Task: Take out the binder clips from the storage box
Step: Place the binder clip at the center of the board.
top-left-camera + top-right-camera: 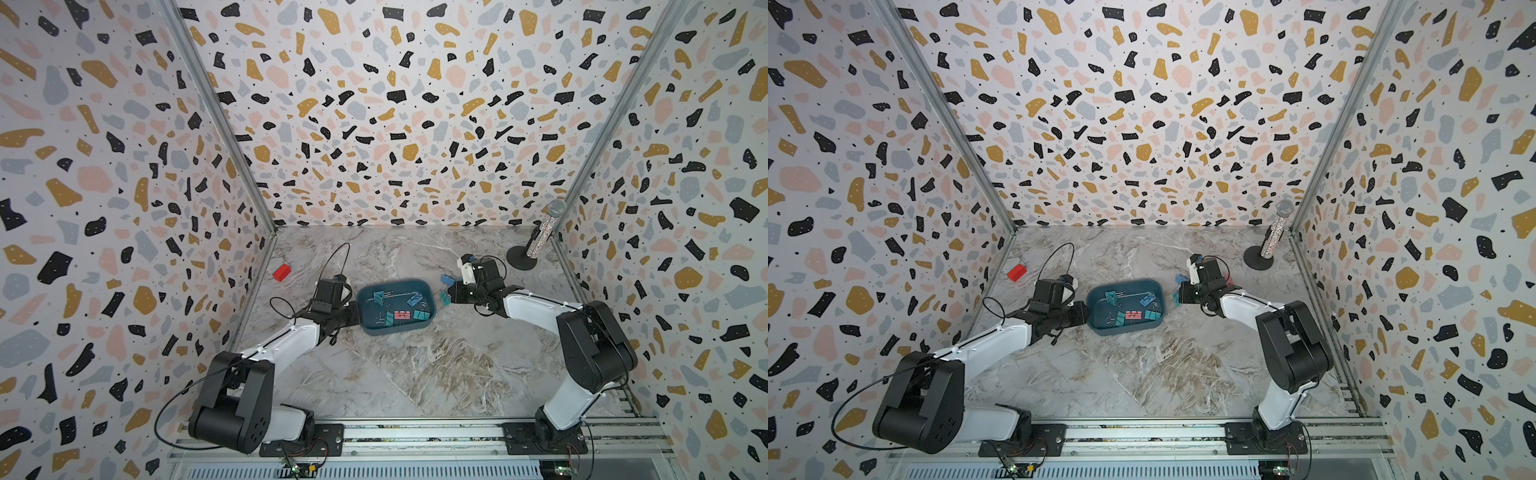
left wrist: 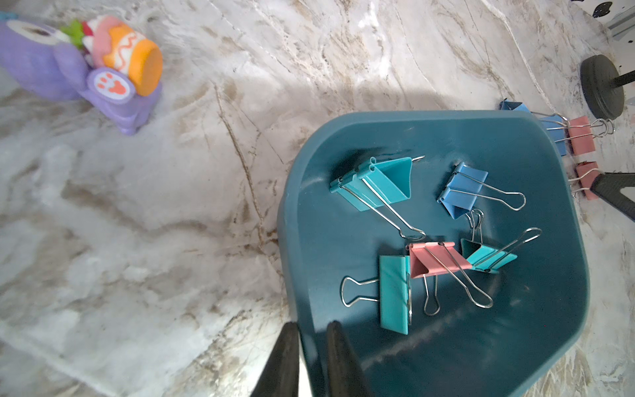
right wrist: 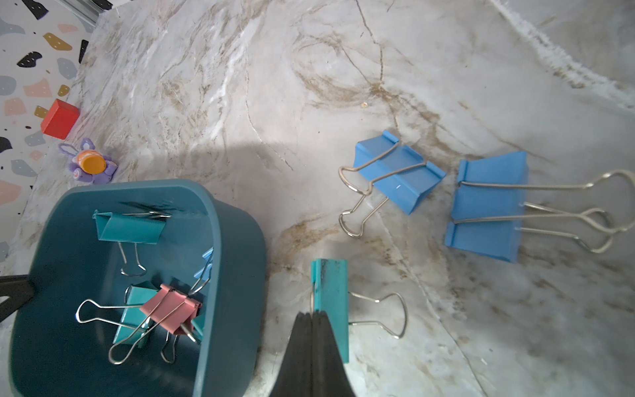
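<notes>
The left claw (image 2: 311,343) is clamped on the wall of the storage box (image 2: 292,240), one finger inside and one outside. Several binder clips (image 2: 436,261) lie in the box just beyond it. The right claw (image 3: 312,318) is pressed fully shut on the coloured body of a teal clip (image 3: 331,285) just outside the box. Two blue clips (image 3: 398,172) lie farther out on the tabletop (image 3: 309,103). The left wrist view shows pink clips (image 2: 580,135) past the box's far wall, which the right wrist view misses.

Smooth plastic storage box (image 2: 378,125), metal-handled binder clips (image 2: 395,292)
</notes>
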